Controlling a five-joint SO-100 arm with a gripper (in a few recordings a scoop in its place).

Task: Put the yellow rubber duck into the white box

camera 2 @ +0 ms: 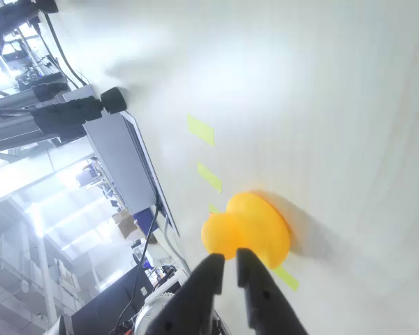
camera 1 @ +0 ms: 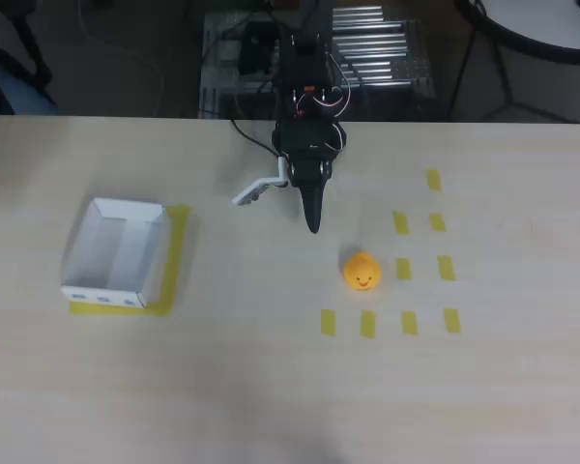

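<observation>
The yellow rubber duck (camera 1: pixel 362 272) sits on the pale table right of centre, among yellow tape marks. The white box (camera 1: pixel 116 253) rests at the left on a yellow tape outline, hollow side up, with small blue marks on its near wall. My black gripper (camera 1: pixel 314 224) points down the picture from the table's far edge, its tip a short way above and left of the duck and clear of it. In the wrist view the duck (camera 2: pixel 248 230) lies just beyond the gripper (camera 2: pixel 227 259), whose fingers stand nearly together with nothing between them.
Several yellow tape rectangles (camera 1: pixel 402 223) lie in rows around and right of the duck. A small white plate (camera 1: pixel 256 189) sticks out from the arm's left side. Metal racks and cables (camera 1: pixel 377 48) stand beyond the table's far edge.
</observation>
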